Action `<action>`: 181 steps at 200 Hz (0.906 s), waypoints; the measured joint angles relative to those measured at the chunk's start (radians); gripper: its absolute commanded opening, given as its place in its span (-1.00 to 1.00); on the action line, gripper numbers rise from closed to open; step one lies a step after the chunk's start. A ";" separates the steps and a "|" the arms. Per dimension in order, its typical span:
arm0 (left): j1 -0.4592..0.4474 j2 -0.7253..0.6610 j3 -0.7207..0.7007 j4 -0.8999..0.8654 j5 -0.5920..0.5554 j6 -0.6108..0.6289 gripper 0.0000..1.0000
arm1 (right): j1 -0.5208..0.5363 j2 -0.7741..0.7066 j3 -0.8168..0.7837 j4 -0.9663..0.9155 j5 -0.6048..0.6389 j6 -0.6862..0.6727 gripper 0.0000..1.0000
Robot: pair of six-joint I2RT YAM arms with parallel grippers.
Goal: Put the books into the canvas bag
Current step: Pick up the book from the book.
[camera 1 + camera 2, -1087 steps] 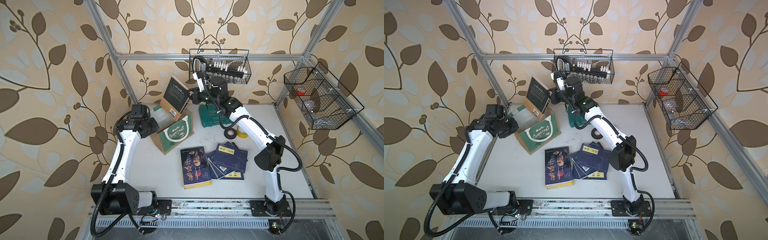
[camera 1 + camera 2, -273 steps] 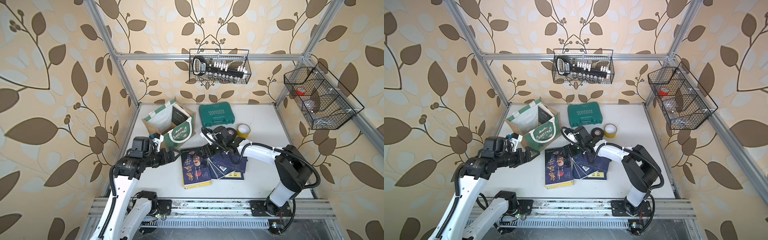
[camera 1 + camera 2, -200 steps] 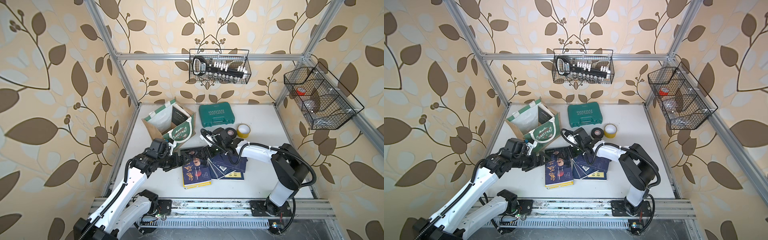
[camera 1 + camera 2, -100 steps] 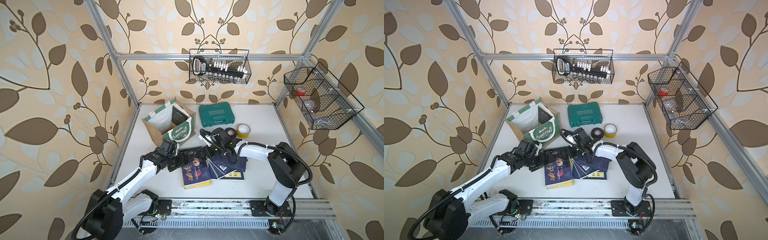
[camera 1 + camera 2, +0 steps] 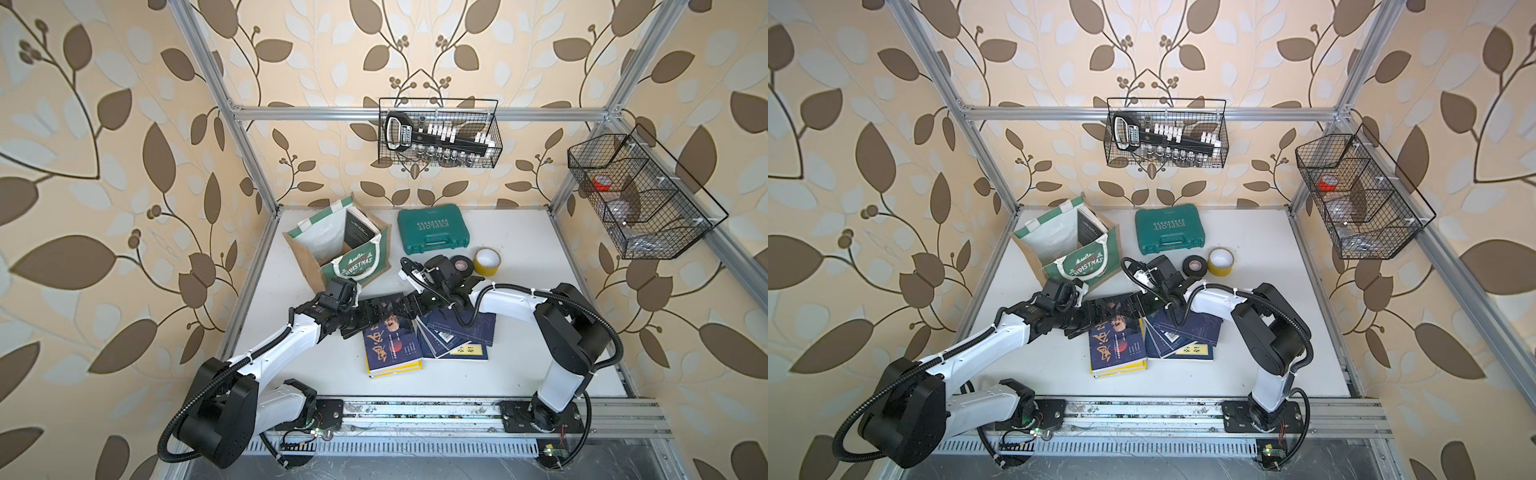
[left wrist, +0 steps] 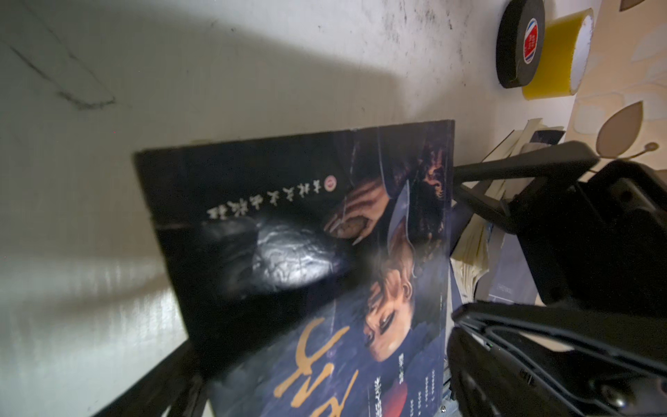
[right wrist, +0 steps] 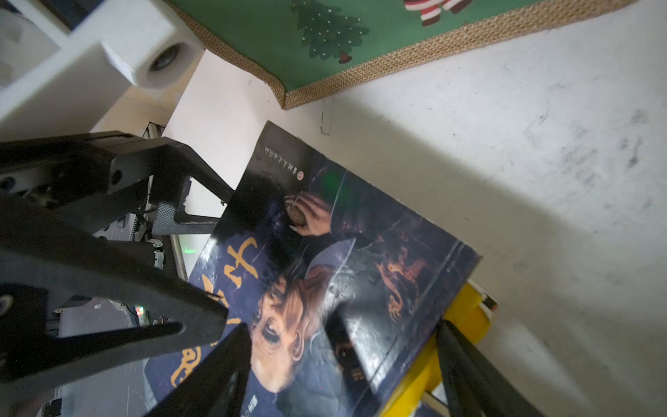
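The canvas bag (image 5: pixel 353 262) (image 5: pixel 1079 264) stands open at the back left with one dark book (image 5: pixel 358 229) upright inside. A dark navy portrait-cover book (image 5: pixel 390 332) (image 5: pixel 1115 336) tops a stack with yellow books (image 7: pixel 465 317) beneath it, and navy books (image 5: pixel 461 332) lie fanned to its right. My left gripper (image 5: pixel 376 311) (image 6: pixel 325 361) is open, its jaws straddling the top book's left edge. My right gripper (image 5: pixel 409 307) (image 7: pixel 343 326) is open around the same book's far right corner, one finger (image 7: pixel 216 368) over the cover and one by the spine. That end of the book is tilted up.
A green tool case (image 5: pixel 432 228) lies behind the books. A black tape roll (image 5: pixel 462 262) and a yellow tape roll (image 5: pixel 488 262) sit close behind my right wrist. Wire baskets (image 5: pixel 438 133) hang on the back and right walls. The bag's green front panel (image 7: pixel 325 36) is just beyond the book.
My left arm has swung in from the left, bringing its open jaws to the top book's edge. The right gripper's jaws have opened at the book's far corner.
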 measured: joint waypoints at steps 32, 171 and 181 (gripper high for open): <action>0.000 0.002 -0.005 0.025 0.004 0.000 0.97 | -0.019 0.013 0.002 0.019 -0.018 -0.002 0.61; 0.002 0.044 -0.008 0.051 0.011 0.002 0.97 | -0.043 0.071 0.043 0.044 -0.086 -0.037 0.14; 0.002 0.047 -0.008 0.051 0.011 0.002 0.97 | -0.045 0.068 0.034 0.051 -0.093 -0.041 0.07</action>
